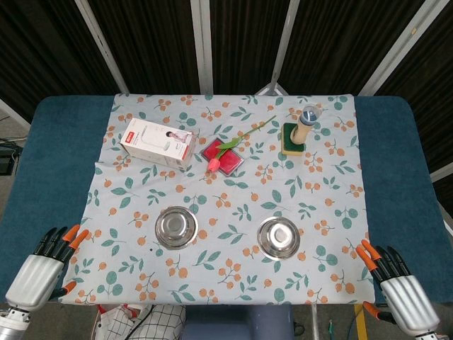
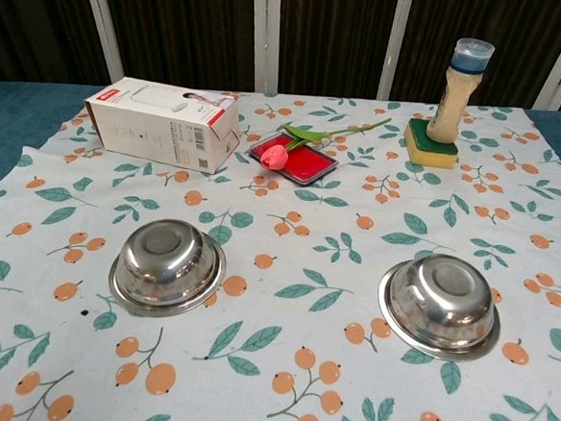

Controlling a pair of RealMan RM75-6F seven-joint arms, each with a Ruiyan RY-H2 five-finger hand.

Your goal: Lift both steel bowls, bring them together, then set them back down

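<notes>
Nothing of the task done yet, judging by how things lie. Across the blue-padded bench (image 1: 42,156), a pale tablecloth printed with leaves and orange berries (image 1: 233,205), carrying everything. Far left on the cloth, a white and red cardboard box (image 1: 157,144) lying on its side. Toward the near edge, the two task pieces: the left round steel bowl (image 1: 176,227) and the right round steel bowl (image 1: 279,236), both resting upside down on their rims in the chest view, well apart, neither touched. At the near left corner, the left robot hand (image 1: 42,265), silver-backed with black and orange fingers spread apart, holding nothing, well short of its bowl. At the near right corner, the right robot hand (image 1: 396,287), likewise spread and empty, near the cloth's edge and well apart from the right bowl. Neither hand visible in the chest view. Far centre, a red square tray (image 1: 223,156) with a pink tulip on a green stem (image 1: 230,145) laid across it. Far right, a small bottle with a blue cap (image 1: 307,122) standing upright on a green and yellow sponge (image 1: 292,141). Still to come, by this reading: reaching in, gripping each bowl, lifting, bringing the pair together, and setting both back down.
</notes>
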